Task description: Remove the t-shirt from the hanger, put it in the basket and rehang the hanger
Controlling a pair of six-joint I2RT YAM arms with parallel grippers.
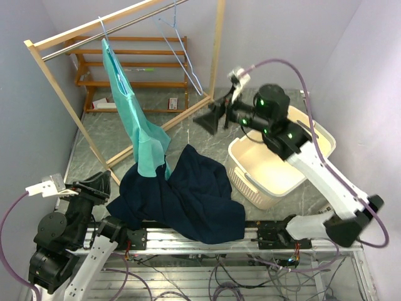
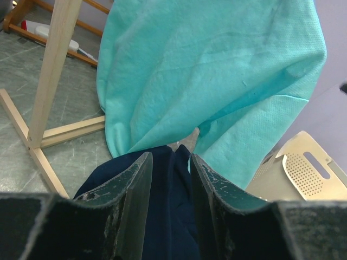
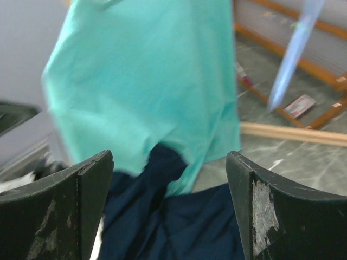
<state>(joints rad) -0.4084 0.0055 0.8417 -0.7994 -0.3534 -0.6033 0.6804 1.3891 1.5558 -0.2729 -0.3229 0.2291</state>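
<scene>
one pinch high up suits: right hand, spread wide, faces the teal fabric t-shirt hanging on the pale-blue wire hanger over the surface's far-left corner; left hand narrow, empty.

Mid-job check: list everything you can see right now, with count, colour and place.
t-shirt: one, teal, hanging from the rack, hem resting on the navy garment.
shirt hanger: one, light blue, hooked on the rail, left.
empty hanger: one, light blue wire, on the rail further right.
navy garment: one, dark blue, heaped on the table by the arm bases.
basket: one, cream, right of the garment.
clothes rack: one, pale wood with metal rail, back left.
left gripper: black, raised beside the navy garment, narrowly open.
right gripper: black, raised near the basket's far side, wide open.
</scene>
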